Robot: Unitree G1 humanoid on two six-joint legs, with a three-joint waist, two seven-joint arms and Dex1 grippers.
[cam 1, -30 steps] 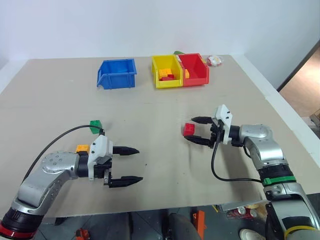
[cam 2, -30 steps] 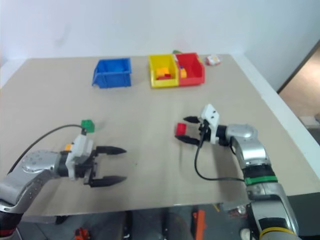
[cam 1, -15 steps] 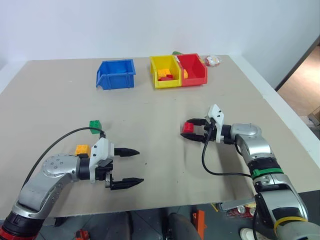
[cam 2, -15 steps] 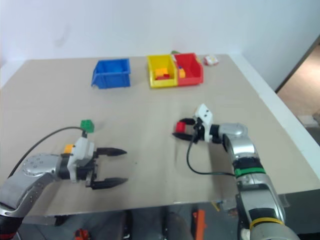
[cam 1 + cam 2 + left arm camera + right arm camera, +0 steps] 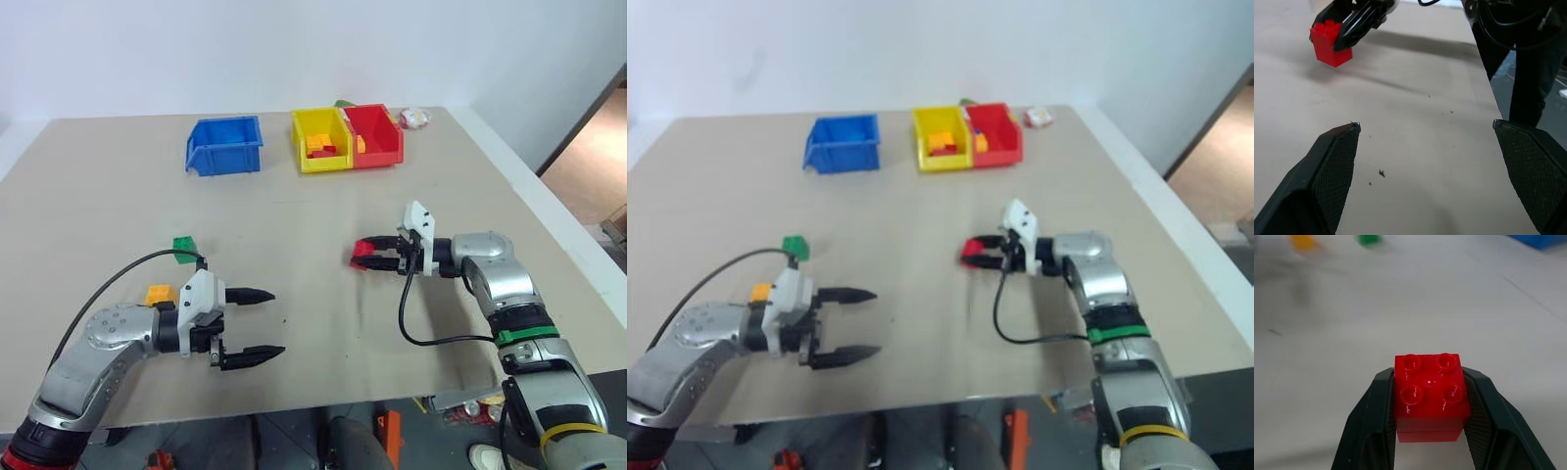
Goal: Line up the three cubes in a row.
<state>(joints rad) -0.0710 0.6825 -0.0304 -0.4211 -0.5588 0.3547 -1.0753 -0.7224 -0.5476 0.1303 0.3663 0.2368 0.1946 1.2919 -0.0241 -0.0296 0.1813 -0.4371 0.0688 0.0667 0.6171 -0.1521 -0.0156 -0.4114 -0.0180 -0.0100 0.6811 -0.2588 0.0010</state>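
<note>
My right gripper (image 5: 366, 257) is shut on the red cube (image 5: 1431, 396) and holds it just above the table, right of centre; the red cube (image 5: 1330, 42) also shows in the left wrist view, pinched between black fingers. The green cube (image 5: 183, 245) lies on the table at the left. Just in front of it sits the yellow-orange cube (image 5: 160, 294), beside my left arm. My left gripper (image 5: 257, 323) hangs open over bare table, pointing right toward the red cube, with nothing between its fingers.
At the back of the table (image 5: 323, 323) stand a blue bin (image 5: 226, 144), a yellow bin (image 5: 319, 140) and a red bin (image 5: 375, 134), the last two holding loose bricks. A small white object (image 5: 416, 118) lies at the back right. The table's front edge is near.
My right gripper closed on the red cube and carried it a little left and up off the table. The left gripper stayed in place, open.
</note>
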